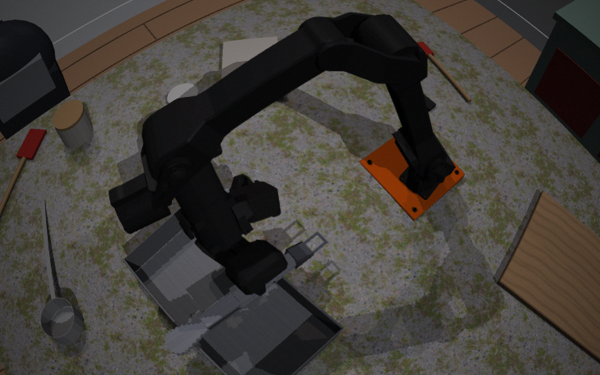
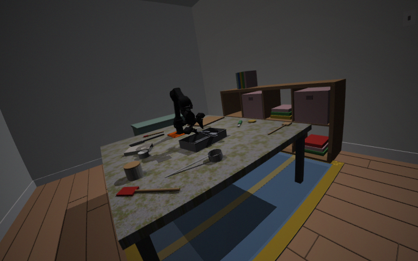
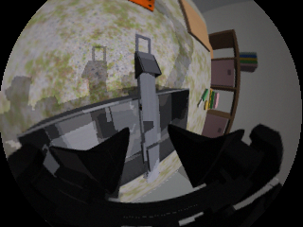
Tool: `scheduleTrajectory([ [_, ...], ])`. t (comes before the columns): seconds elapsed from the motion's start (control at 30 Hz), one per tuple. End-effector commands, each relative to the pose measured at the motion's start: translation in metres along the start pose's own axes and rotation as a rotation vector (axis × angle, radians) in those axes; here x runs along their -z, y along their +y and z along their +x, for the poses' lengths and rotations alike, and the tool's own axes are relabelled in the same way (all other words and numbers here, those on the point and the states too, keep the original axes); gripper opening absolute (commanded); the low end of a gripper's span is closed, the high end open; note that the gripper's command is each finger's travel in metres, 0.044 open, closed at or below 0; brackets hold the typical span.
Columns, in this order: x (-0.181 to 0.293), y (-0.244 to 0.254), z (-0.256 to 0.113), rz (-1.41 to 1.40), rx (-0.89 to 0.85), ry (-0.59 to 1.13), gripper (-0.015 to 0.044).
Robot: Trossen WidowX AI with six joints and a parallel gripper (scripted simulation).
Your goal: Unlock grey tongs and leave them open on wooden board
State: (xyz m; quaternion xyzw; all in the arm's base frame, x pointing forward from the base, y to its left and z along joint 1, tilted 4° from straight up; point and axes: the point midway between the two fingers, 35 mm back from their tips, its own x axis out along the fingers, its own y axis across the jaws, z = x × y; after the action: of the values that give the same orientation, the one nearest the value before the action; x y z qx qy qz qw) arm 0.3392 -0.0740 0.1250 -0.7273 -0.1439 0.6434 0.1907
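The grey tongs [image 1: 185, 337] [image 2: 210, 133] [image 3: 149, 92] lie across the roasting tin [image 1: 265, 320] [image 2: 189, 145] [image 3: 176, 106], arms together. Their dark hinge block [image 1: 299, 252] [image 3: 148, 65] and wire loop stick out past the rim on the robot-base side. My gripper [image 3: 149, 129] is open, with one finger on each side of the tongs in the wrist view and no visible contact. In the top view the arm hides the fingertips and the middle of the tongs. The wooden board [image 1: 552, 265] [image 2: 209, 120] [image 3: 196, 24] lies apart from the tin.
The orange base plate [image 1: 384, 163] [image 2: 174, 134] stands between tin and board. A long-handled metal cup [image 1: 62, 320] [image 2: 215, 155], a wooden-lidded jar [image 1: 73, 126] [image 2: 133, 172] and a red spatula [image 1: 31, 143] [image 2: 128, 191] are on the tin's other side.
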Motion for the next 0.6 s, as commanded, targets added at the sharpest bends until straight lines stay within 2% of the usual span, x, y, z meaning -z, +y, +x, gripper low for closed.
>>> scheduleTrajectory([
  [0.0, 0.0, -0.001, 0.007, 0.004, 0.006, 0.0, 0.026],
  [0.57, -0.001, -0.002, 0.035, 0.004, 0.008, 0.0, 0.026],
])
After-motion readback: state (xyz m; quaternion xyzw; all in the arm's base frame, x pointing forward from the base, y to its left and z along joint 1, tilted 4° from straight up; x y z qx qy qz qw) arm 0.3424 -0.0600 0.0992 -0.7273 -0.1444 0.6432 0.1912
